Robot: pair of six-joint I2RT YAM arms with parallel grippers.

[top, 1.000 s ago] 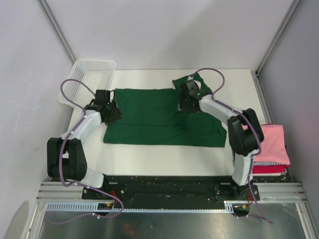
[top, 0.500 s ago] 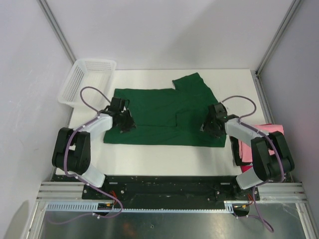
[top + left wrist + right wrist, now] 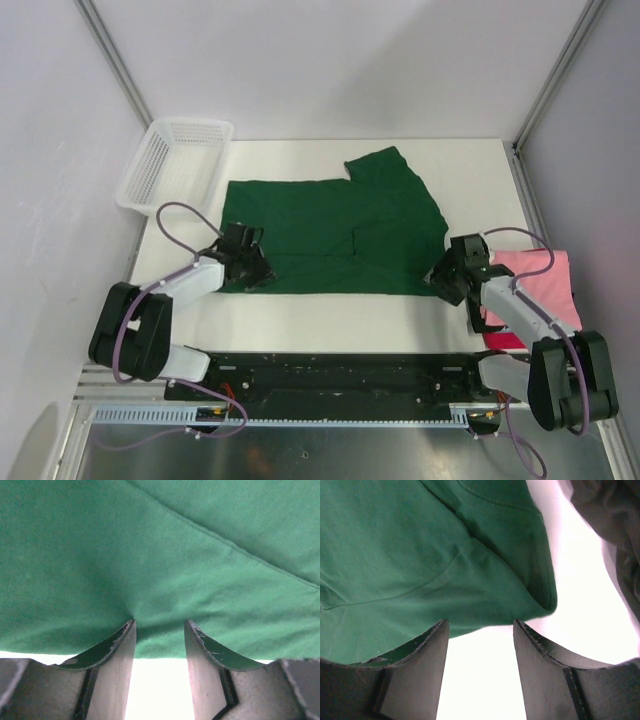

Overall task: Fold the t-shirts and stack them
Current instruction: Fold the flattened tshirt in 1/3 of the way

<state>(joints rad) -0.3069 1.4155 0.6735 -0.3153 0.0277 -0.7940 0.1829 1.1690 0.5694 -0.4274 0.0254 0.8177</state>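
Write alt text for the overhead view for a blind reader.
A dark green cloth t-shirt lies flat on a white table, with the left gripper and right gripper open at its near corners. A white plastic mesh basket sits far left; a folded pink t-shirt tops a red one at right.

We saw one big shirt (image 3: 335, 235) in plain dark green, no print on it, only seams stitched in the same green. We made out a pink shirt (image 3: 548, 285) at the right edge, plain too, and under it a strip of red-magenta shirt (image 3: 503, 341). We had a white table (image 3: 330, 312) beneath it all, and a white basket (image 3: 175, 160) with a fine mesh pattern through its walls. We noted the left arm (image 3: 190, 280) and the right arm (image 3: 515, 310) in white shells with black joints, purple cables (image 3: 185, 205) looping off them, and dark fingers (image 3: 117, 680) with pale scuffs along their edges.
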